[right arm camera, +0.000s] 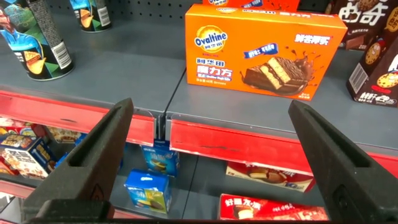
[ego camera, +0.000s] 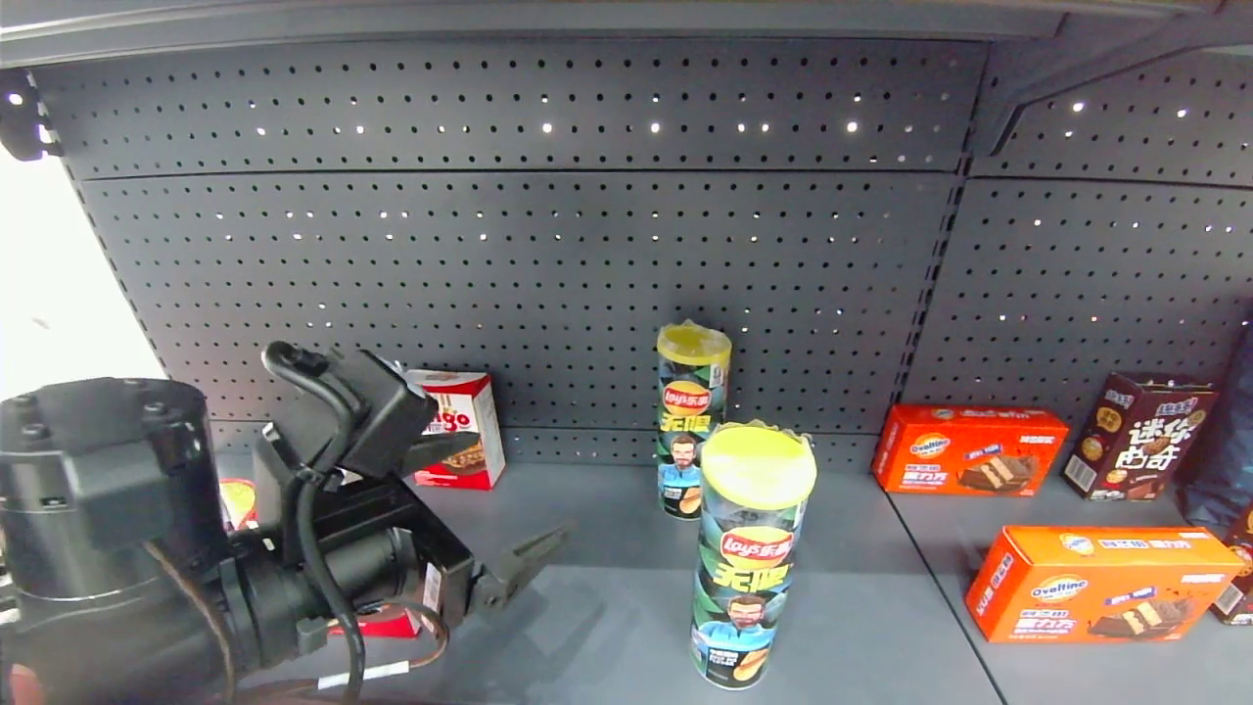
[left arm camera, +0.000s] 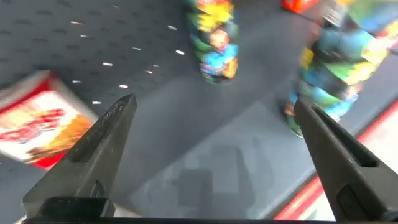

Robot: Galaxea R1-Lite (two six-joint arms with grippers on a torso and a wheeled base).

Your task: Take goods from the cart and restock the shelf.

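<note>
My left gripper point(ego camera: 511, 493) hovers open and empty over the left part of the grey shelf point(ego camera: 607, 617). Two tall chip cans with yellow lids stand on the shelf: a front can point(ego camera: 752, 558) and a back can point(ego camera: 691, 421), both to the right of that gripper. In the left wrist view the back can point(left arm camera: 214, 37) and the front can point(left arm camera: 336, 68) lie beyond the open gripper point(left arm camera: 212, 104). My right gripper point(right arm camera: 211, 107) is open and empty in front of the shelf's red price rail point(right arm camera: 249, 137), below an orange cake box point(right arm camera: 264, 46).
A red-and-white snack box point(ego camera: 460, 426) stands at the back behind the left gripper. Two orange boxes point(ego camera: 969, 450) point(ego camera: 1101, 583) and a brown cookie box point(ego camera: 1136, 436) fill the right section. Small blue boxes point(right arm camera: 149, 186) sit on the lower shelf. A perforated panel point(ego camera: 509, 255) backs the shelf.
</note>
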